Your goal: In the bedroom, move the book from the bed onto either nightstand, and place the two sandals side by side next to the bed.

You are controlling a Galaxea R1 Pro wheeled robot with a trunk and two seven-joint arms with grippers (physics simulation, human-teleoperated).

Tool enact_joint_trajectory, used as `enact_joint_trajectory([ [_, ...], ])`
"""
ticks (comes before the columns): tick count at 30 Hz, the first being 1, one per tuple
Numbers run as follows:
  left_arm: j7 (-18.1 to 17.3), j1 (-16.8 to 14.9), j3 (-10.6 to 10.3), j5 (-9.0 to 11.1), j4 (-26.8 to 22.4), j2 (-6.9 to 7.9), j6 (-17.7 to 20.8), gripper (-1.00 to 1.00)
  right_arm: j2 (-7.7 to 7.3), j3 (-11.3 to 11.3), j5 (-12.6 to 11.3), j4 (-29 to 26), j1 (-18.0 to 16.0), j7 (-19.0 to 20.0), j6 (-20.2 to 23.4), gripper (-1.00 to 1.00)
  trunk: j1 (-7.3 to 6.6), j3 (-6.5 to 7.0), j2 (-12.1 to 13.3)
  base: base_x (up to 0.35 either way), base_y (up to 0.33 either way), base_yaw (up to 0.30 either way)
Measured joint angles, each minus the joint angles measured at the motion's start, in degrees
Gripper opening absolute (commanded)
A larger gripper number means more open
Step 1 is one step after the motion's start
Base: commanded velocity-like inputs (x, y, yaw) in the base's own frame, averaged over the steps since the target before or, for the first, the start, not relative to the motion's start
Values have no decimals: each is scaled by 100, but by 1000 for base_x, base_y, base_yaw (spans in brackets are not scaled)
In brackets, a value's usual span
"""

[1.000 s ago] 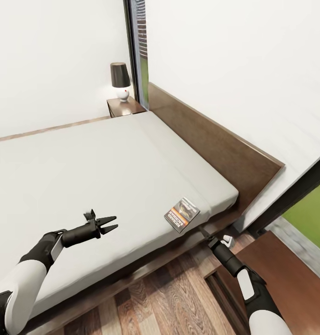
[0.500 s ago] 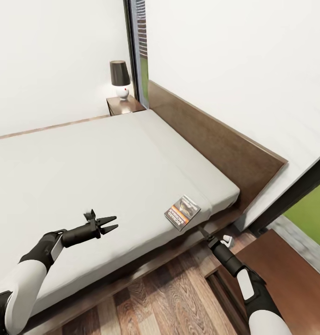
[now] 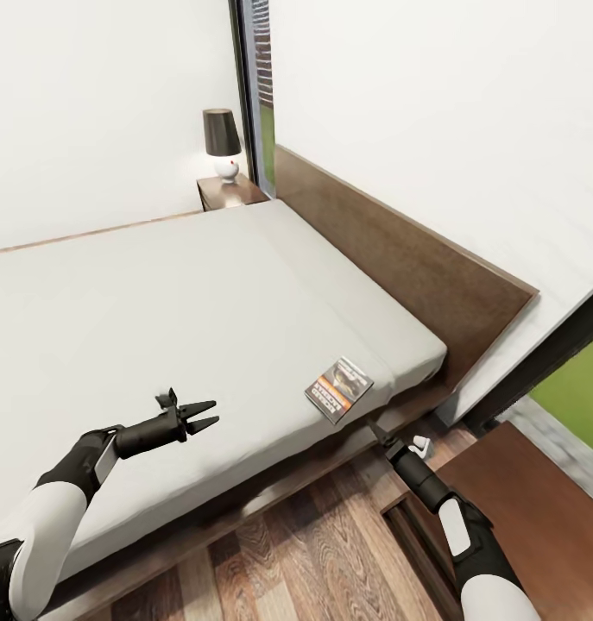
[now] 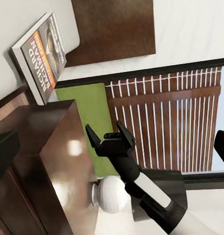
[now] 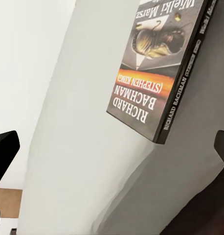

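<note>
- Book (image 3: pixel 338 390) lies flat on the bed (image 3: pixel 158 319) near the mattress's front edge, close to the headboard corner; cover up, orange band and white lettering legible in the right wrist view.
- Right gripper (image 3: pixel 375 429) hangs just below the bed edge, near the book but apart from it; fingers hold nothing, and how far they gape cannot be told.
- Left gripper (image 3: pixel 205 415) hovers over the mattress, well apart from the book; fingers spread, empty.
- Thin paperback, likely light and slightly bendy; its glossy cover may slip; the edge nearest the mattress side looks the best place to pinch.
- Nightstand (image 3: pixel 546 517) stands just beside the right arm.
</note>
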Motion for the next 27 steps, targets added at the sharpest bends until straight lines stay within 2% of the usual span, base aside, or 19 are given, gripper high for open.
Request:
enact_joint_trajectory([
  [10, 0, 0, -1, -1, 0, 0, 0, 100, 0, 1, 0, 0, 0, 0, 0, 100, 220, -180, -401, 0, 0, 0],
  [19, 0, 0, 1, 5, 0, 4, 0, 100, 0, 1, -1, 0, 0, 0, 0, 100, 220, -180, -403, 1, 2, 0],
  [27, -1, -1, 1, 8, 3, 0, 0, 100, 0, 1, 0, 0, 0, 0, 0, 100, 220, -180, -403, 46, 99, 0],
])
